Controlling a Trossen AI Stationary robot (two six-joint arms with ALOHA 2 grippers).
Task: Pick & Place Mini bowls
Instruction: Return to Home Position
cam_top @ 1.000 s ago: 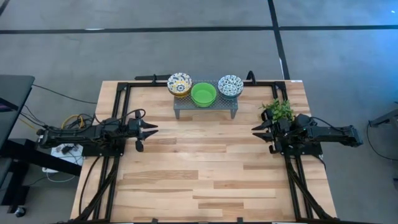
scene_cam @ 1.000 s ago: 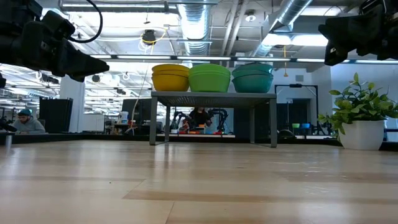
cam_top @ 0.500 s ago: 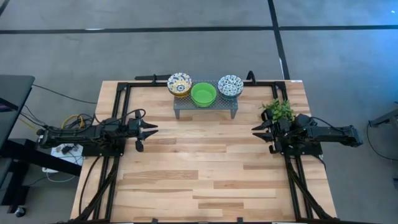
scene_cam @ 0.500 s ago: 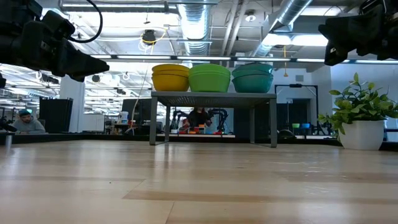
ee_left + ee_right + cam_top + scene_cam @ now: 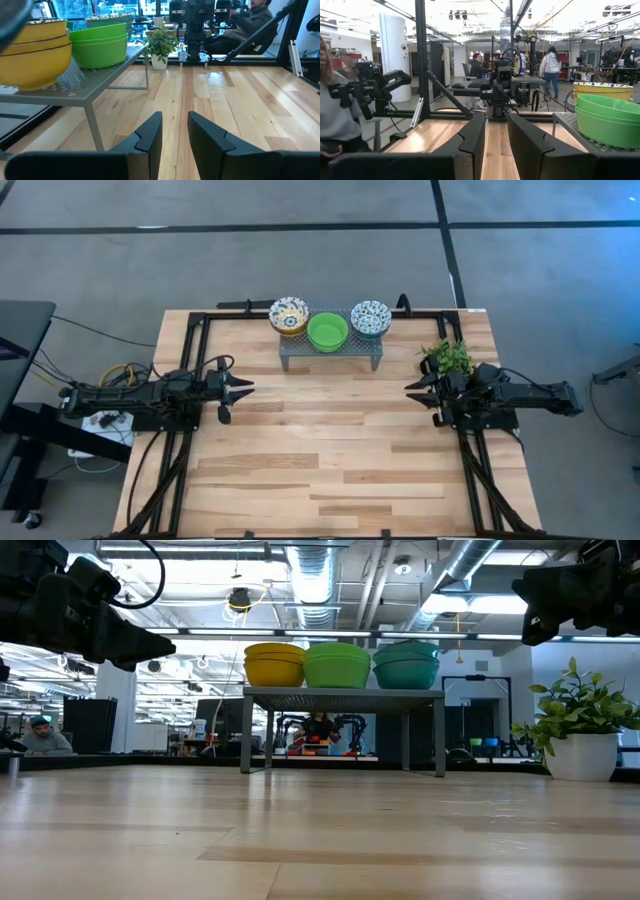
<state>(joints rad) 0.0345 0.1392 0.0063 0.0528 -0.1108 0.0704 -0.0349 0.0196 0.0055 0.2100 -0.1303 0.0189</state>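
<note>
Tabletop rack (image 5: 345, 357) carries yellow bowls (image 5: 288, 314), green bowls (image 5: 327, 331), blue-patterned bowls (image 5: 370, 317): 3 stacks.

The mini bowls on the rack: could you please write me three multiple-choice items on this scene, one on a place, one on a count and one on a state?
1. Where does the green stack stand on the grey rack?
A: at one end. B: between the yellow stack and the blue-patterned stack. C: under the rack.

2. How many stacks does the rack bear?
A: two. B: three. C: five.

3. What do the jaws of the left arm hold?
A: a green bowl. B: a yellow bowl. C: nothing.

Key:
1 B, the high view shows it in the middle of the row.
2 B, the low view shows three stacks side by side.
3 C, the left wrist view shows the jaws apart with only the table between them.
</note>
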